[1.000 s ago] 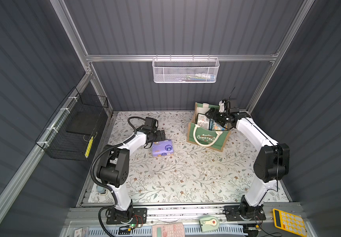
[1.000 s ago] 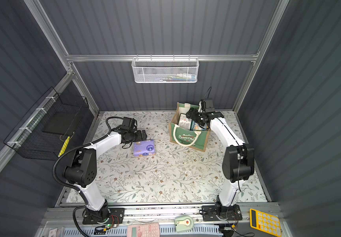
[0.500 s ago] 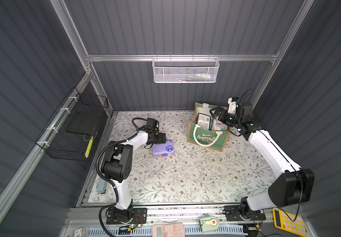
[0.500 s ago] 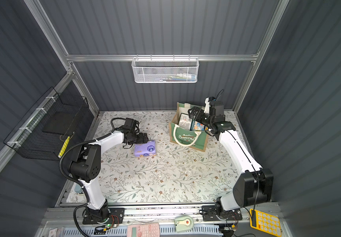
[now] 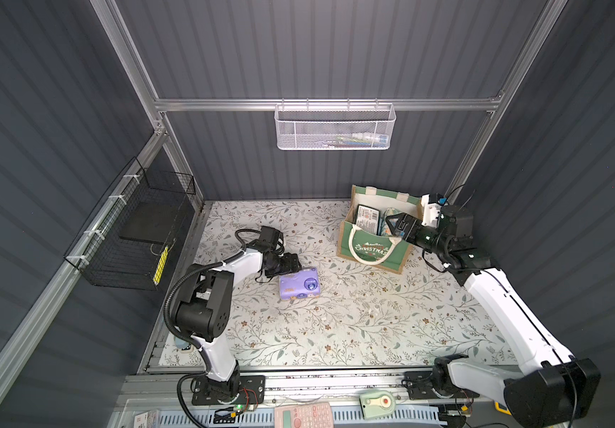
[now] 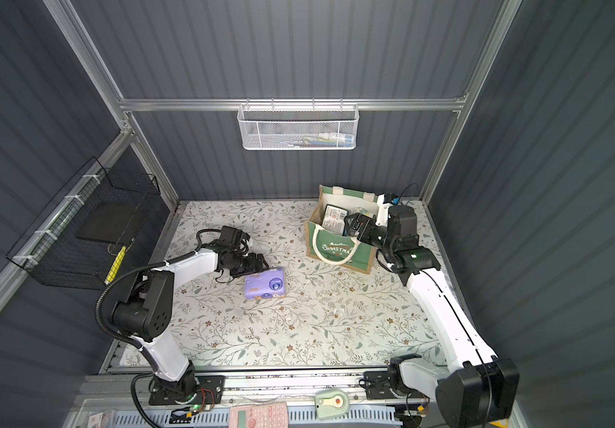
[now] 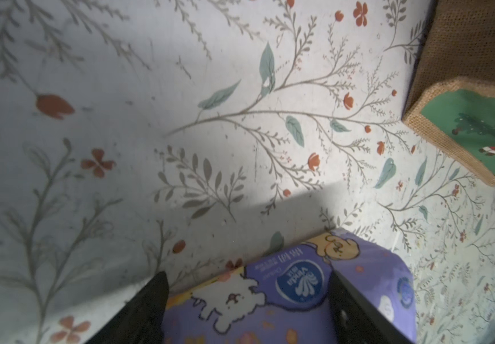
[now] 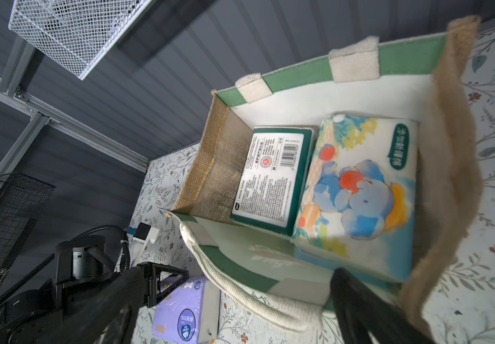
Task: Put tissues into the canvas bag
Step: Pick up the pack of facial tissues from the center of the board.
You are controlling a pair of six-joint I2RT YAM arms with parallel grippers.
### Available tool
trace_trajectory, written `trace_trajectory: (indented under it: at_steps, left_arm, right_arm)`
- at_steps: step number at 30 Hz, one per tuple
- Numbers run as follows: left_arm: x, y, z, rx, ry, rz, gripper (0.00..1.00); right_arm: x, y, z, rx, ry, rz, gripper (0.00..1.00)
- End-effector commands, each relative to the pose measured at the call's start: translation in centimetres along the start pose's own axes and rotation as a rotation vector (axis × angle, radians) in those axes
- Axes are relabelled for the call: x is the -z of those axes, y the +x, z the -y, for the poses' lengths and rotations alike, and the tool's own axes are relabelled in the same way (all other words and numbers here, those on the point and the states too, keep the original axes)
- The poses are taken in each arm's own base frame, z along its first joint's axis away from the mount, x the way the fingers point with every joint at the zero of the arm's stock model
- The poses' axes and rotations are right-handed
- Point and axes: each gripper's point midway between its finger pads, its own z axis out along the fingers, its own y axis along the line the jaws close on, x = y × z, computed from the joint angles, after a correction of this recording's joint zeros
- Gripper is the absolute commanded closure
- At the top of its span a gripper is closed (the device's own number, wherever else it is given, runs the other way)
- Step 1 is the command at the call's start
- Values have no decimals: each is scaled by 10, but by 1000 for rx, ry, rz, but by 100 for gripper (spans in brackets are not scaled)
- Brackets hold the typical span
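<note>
Pink plastic, front rail: a pink calculator [image 5: 304, 417] is left outside the work area, beyond the mat's front edge; it is judged no part of the job.
Floral mat [image 5: 335, 326]: kept largely bare between the two arms, so a clear carry path to the bag is left.
Purple pack [image 5: 299, 283]: the only tissue pack seen outside the bag. It is laid flat on the mat, broad face up and well apart from the bag, so its sides are offered for a pinch.
Left gripper [image 5: 291, 264]: set low at one end of the pack. In the left wrist view the jaws are spread, with the pack's end taken between the fingers. Whether the pads press the wrap cannot be told. The pack is not lifted.
Step in hand: a grasp of the purple pack is judged to be under way. The soft wrap may give and slip if it is pinched shallowly.
Canvas bag [image 5: 368, 255]: stood upright near the back right corner. Its mouth is open upward and its rope handle [image 5: 370, 249] is draped down the front face, so the opening is left unobstructed.
Packs inside: a dark green-and-white pack [image 8: 270, 178] and a white cartoon pack [image 8: 356, 184] are laid flat side by side. Room is left at the burlap end.
Right gripper [image 5: 396, 226]: held over the bag's mouth. The jaws are spread wide, and nothing is held between them.
White mesh basket [image 5: 333, 128]: hung on the back wall, above the mat, and not concerned here.
</note>
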Motion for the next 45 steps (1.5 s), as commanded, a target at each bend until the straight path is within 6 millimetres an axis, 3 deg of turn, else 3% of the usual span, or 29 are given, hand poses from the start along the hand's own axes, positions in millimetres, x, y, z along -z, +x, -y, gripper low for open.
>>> trace_trajectory:
  at_steps: [1,4,8,19,27,35,42,45]
  left_arm:
    - [12,2,9,62,53,26,15]
    - [17,5,10,76,60,39,15]
    - [20,14,19,108,117,31,15]
    - [25,49,35,84,137,33,15]
    - [21,72,67,56,177,31,15]
    - [20,97,93,58,229,35,15]
    - [0,127,148,18,357,-23,15]
    - [-2,129,153,35,372,-23,15]
  right_arm:
    - [4,16,5,-8,7,-35,2]
    - [16,28,-6,23,-39,-35,4]
    - [15,63,-19,83,-67,-87,6]
    - [6,157,-26,-20,-133,-249,17]
    - [-7,219,-20,-122,-146,-361,24]
    - [-27,259,-12,-212,-158,-453,30]
    - [-42,267,-11,-235,-164,-464,35]
    - [-44,270,-5,-233,-143,-461,37]
